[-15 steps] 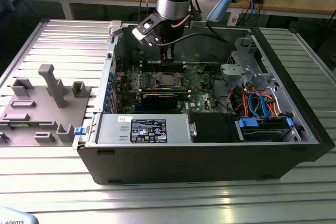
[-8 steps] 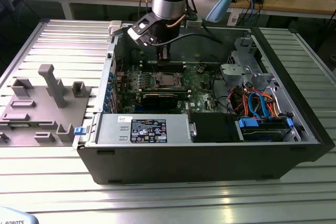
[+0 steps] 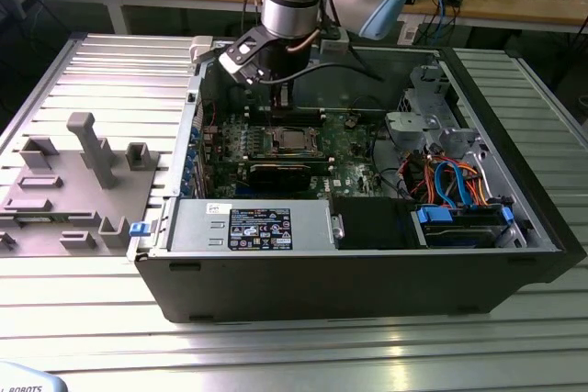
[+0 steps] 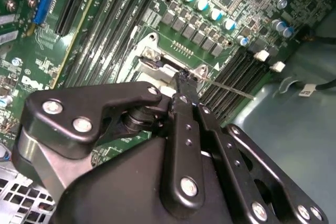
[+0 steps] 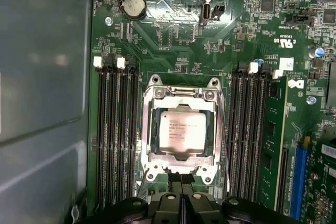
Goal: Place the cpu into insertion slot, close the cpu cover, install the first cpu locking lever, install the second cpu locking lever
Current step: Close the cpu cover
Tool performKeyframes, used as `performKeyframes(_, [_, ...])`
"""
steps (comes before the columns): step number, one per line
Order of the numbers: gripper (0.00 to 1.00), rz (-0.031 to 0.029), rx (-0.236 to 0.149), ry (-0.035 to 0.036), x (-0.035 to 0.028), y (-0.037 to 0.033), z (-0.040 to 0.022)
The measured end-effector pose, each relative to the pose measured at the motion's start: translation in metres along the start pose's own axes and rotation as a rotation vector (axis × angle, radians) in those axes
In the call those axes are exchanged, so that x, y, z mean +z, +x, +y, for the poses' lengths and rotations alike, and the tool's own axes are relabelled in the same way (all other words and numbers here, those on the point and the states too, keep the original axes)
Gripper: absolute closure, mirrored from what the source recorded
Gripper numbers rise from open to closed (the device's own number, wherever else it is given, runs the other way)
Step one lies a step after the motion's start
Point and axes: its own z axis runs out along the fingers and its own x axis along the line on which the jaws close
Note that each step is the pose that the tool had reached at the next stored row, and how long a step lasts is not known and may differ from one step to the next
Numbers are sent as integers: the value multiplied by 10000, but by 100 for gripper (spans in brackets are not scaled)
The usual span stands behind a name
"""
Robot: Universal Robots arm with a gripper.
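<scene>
We see the jaws (image 5: 181, 181) pressed together at the edge of the cpu cover (image 5: 181, 95), gripping nothing we can make out, first wrist view shows the cpu (image 5: 182, 133) seated in the insertion slot (image 5: 155, 132) under that closed frame, second wrist view adds a thin locking lever (image 4: 231, 88) jutting over memory slots (image 4: 239, 74), exterior view shows the computer case (image 3: 367, 273) on the ribbed surface (image 3: 303, 346).

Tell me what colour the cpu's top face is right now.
Silvery-grey metal with faint print, sitting in the socket; the cpu shows best in the first wrist view.

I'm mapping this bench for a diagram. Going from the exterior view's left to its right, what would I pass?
Grey fixture block → blue clip → labelled grey box → cpu → blue and orange cables
</scene>
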Motion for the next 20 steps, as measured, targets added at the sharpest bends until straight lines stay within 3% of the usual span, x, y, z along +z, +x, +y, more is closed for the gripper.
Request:
performKeyframes(2, [89, 0, -14, 16, 53, -4, 79])
performKeyframes(3, [89, -1, -16, 20, 70, -5, 90])
performKeyframes(12, [89, -1, -17, 22, 305, -7, 105])
performKeyframes(18, [89, -4, -32, 26, 350, -12, 116])
performKeyframes(20, [89, 1, -36, 23, 348, -19, 148])
